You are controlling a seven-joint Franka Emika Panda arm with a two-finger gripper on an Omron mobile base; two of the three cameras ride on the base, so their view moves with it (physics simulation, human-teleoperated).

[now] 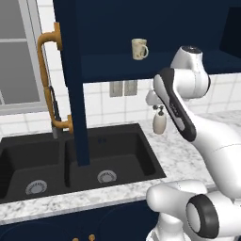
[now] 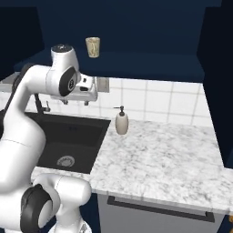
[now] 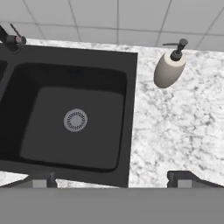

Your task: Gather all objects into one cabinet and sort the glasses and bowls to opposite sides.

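Note:
A cream mottled mug [image 1: 139, 49] with a loop handle stands upright on the shelf of the open navy wall cabinet [image 1: 117, 68]; the right base view shows the mug [image 2: 93, 47] on the cabinet shelf [image 2: 136, 63] too. My gripper [image 2: 76, 103] hangs below that shelf, fingers pointing down, open and empty. In the hand view the gripper [image 3: 112, 181] is spread wide above the right sink basin [image 3: 74, 118] and the counter edge. Bowls are out of view.
The cabinet's open door [image 1: 70, 80] hangs over the double black sink [image 1: 113, 155], beside a black faucet [image 1: 49, 70]. A white pump-top soap bottle [image 2: 121, 122] stands on the marble counter [image 2: 168, 154] by the tiled wall. A window is at the far left.

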